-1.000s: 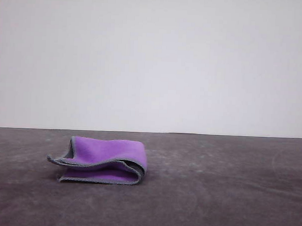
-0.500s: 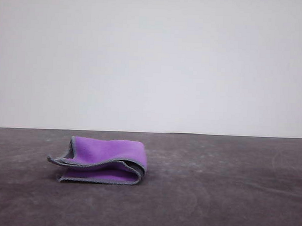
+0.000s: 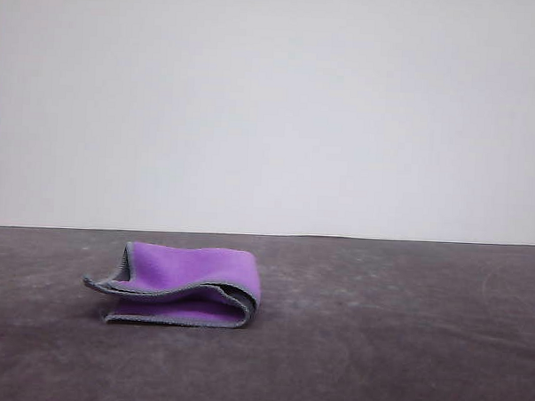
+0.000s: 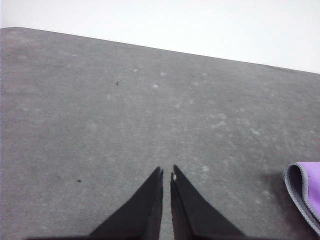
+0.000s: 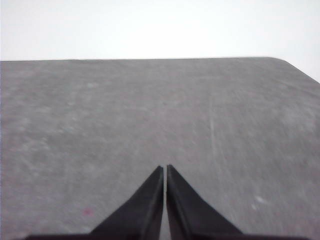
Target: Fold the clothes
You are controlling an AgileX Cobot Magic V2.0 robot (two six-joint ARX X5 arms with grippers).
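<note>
The clothes (image 3: 186, 284) are one small purple cloth with grey stitched edging, lying folded over on the dark table, left of centre in the front view, with a loose corner curling out at its left. One edge of the clothes (image 4: 306, 192) shows in the left wrist view, off to the side of my left gripper (image 4: 167, 172). That gripper is shut, empty, and apart from the cloth. My right gripper (image 5: 165, 169) is also shut and empty over bare table.
The dark grey table (image 3: 403, 348) stretches wide to the right of the cloth. Its far edge (image 5: 150, 60) meets a plain white wall, and a rounded table corner (image 5: 295, 67) shows in the right wrist view.
</note>
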